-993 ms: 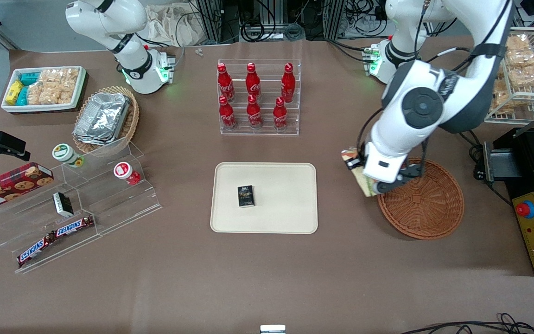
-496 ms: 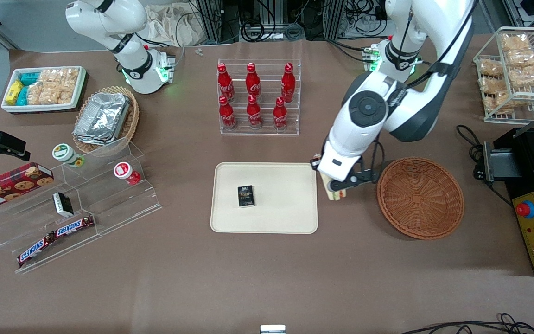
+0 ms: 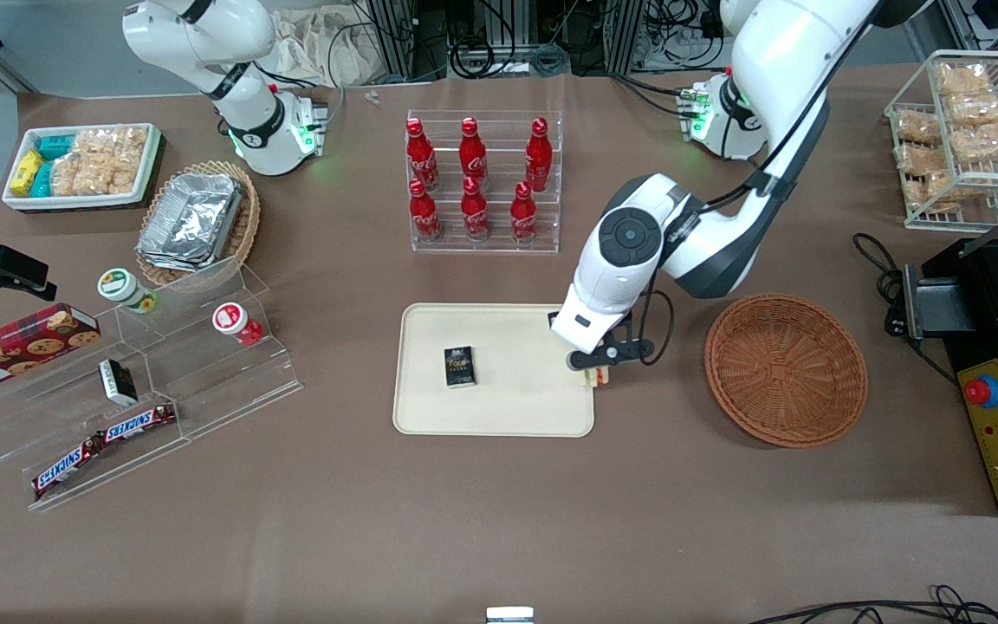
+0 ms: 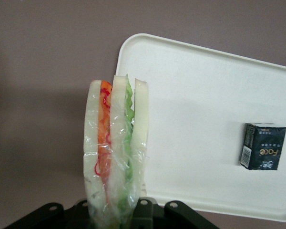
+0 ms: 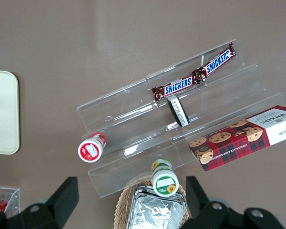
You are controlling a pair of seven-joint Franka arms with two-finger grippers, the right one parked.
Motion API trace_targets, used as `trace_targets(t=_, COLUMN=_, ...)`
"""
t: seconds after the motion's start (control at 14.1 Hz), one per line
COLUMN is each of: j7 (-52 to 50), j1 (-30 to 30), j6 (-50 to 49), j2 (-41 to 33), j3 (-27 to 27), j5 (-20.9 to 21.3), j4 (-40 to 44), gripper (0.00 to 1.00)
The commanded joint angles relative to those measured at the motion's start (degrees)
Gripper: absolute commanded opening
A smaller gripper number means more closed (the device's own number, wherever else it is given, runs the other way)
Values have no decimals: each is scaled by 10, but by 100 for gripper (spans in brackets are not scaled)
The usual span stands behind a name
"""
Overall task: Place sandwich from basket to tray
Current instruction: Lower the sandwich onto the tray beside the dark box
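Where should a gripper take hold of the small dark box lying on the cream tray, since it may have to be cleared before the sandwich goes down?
The small dark rectangular box lies flat on the cream plastic tray, so come from above and pinch its two long side edges. The gripper is busy, shut on the clear-wrapped triangular sandwich over the tray's edge nearest the wicker basket.

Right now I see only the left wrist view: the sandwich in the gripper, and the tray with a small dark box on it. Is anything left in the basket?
Observer: No. The front view shows that the basket holds nothing.
Operator: Where is the gripper over the tray?
Observer: The gripper, shut on the sandwich, hangs over the edge of the tray nearest the basket.
Operator: What stands near the tray, farther from the front camera?
Observer: A clear rack of six red bottles.
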Motion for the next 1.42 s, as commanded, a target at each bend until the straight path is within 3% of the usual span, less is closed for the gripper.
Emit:
trace_targets(t=0.0, j7=-2, j1=-8, j6=28, j2=41, j3=3, j5=34, j4=18, gripper=0)
trace_targets(t=0.85, j7=-4, j1=-16, j6=93, j2=88, j3=5, j5=71, j4=13, gripper=0)
trace_targets(t=0.92, j7=-5, j1=-16, j6=92, j2=88, j3=5, j5=71, j4=12, gripper=9)
trace_targets(t=0.99, j7=-13, j1=-16, j6=93, j2=89, j3=5, j5=70, j4=13, gripper=35)
trace_targets(t=1.13, j7=-17, j1=-16, j6=93, j2=89, j3=5, j5=70, j4=13, gripper=98)
trace_targets(t=1.35, j7=-18, j1=-12, j6=93, j2=73, j3=5, j5=69, j4=15, gripper=99)
